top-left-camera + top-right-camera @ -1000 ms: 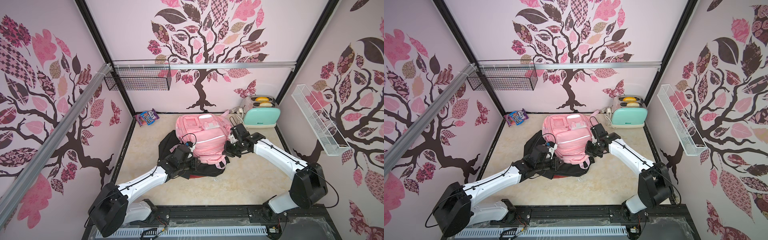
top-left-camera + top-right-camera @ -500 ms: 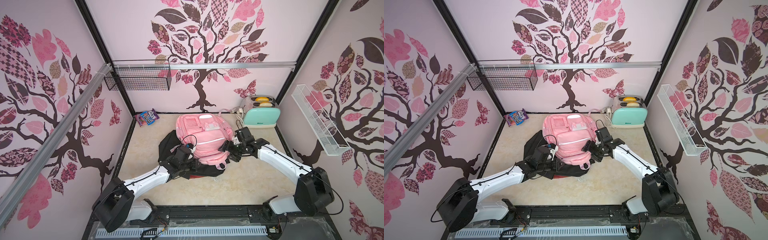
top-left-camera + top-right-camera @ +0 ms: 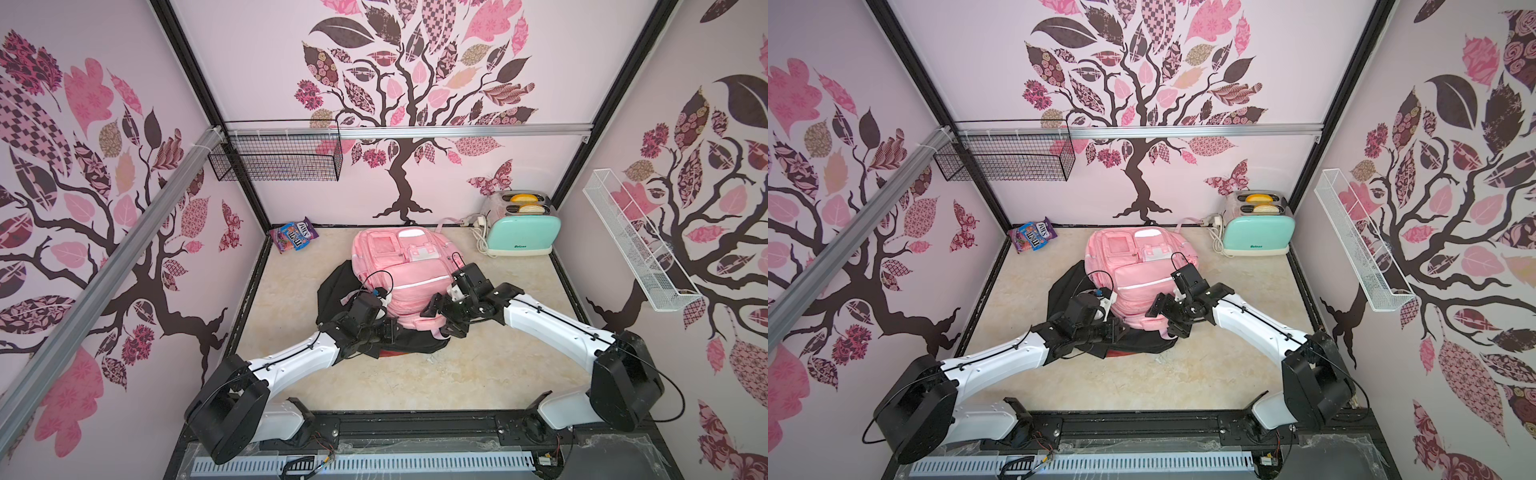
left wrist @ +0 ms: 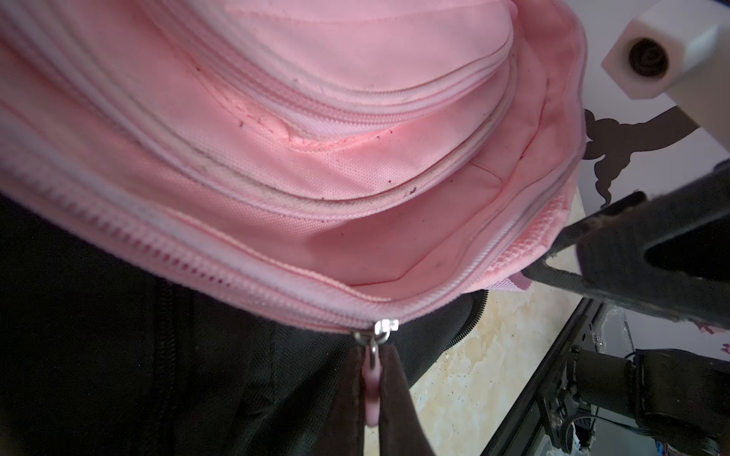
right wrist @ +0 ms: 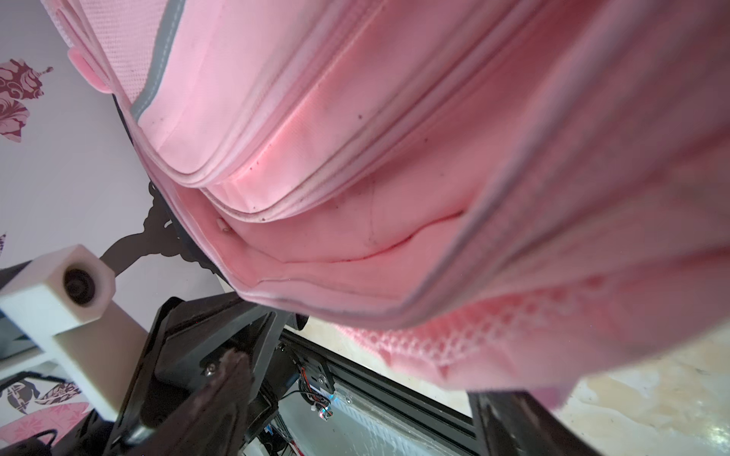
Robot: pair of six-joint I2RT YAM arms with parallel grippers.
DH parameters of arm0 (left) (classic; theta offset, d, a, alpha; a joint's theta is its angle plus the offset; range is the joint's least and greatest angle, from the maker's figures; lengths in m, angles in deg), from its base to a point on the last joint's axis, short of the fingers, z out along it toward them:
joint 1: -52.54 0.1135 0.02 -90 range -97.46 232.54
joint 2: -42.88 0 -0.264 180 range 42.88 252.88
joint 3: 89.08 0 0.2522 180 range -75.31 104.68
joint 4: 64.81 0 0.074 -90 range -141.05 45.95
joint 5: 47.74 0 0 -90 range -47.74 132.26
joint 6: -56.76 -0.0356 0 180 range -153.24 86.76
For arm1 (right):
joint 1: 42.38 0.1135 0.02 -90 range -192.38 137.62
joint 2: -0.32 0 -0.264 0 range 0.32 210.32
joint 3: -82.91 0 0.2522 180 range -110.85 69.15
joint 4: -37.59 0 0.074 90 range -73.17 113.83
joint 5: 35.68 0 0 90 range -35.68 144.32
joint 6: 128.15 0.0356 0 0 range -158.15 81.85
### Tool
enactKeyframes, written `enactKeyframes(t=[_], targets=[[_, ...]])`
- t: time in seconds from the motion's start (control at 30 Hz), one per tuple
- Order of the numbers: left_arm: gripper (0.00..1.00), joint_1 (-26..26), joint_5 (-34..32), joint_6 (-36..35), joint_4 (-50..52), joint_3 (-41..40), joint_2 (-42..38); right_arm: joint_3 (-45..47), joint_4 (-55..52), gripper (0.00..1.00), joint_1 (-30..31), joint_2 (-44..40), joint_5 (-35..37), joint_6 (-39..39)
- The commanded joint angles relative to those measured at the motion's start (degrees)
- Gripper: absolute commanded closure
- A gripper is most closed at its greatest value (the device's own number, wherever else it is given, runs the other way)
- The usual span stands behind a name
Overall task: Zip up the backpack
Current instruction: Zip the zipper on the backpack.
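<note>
Bare beige surface (image 3: 415,386) lay in the foreground. Beyond it, the left end effector (image 4: 374,355) was clamped on the pink zipper pull (image 4: 372,398). The right end effector (image 3: 443,317) stood with jaws apart, gripping nothing, just beside the near corner of the pink backpack (image 3: 399,274). That backpack lay mid-surface atop a black bag (image 3: 334,291). It was judged soft, light and prone to bunching: grip the pull tab and brace the fabric near the slider (image 4: 382,328). Only the left wrist view showed the grasped pull. Both top views showed the overall layout, with a toaster (image 3: 523,237) at the far wall.
</note>
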Motion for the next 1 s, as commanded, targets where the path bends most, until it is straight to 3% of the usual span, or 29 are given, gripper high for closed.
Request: enactKeyframes(t=[0.0, 0.37, 0.53, 0.63, 0.9, 0.97], targets=[[1.0, 0.1, 0.6, -0.2, 0.4, 0.1, -1.0, 0.4, 3.2, 0.14, 0.1, 1.1, 0.0, 2.4], [1.0, -0.4, 0.6, -0.1, 0.6, 0.5, -1.2, -0.6, 8.0, 0.14, 0.2, 5.9, 1.2, 4.7], [1.0, -0.5, 0.6, -0.2, 1.2, 1.1, -1.8, 0.7, 13.0, 0.19, 0.1, 5.9, 1.1, 6.8], [1.0, -0.5, 0.6, -0.6, 2.1, 2.4, -2.2, 1.5, 15.9, 0.32, 0.2, 4.9, 1.4, 7.4], [1.0, -0.6, 0.7, -1.8, 4.6, 7.7, -2.8, 0.6, 19.2, 0.94, 0.2, 3.9, 0.4, 6.7], [1.0, -0.6, 0.7, -2.4, 5.6, 9.4, -2.8, 0.5, 19.6, 1.0, 0.1, 3.6, 0.2, 6.7]])
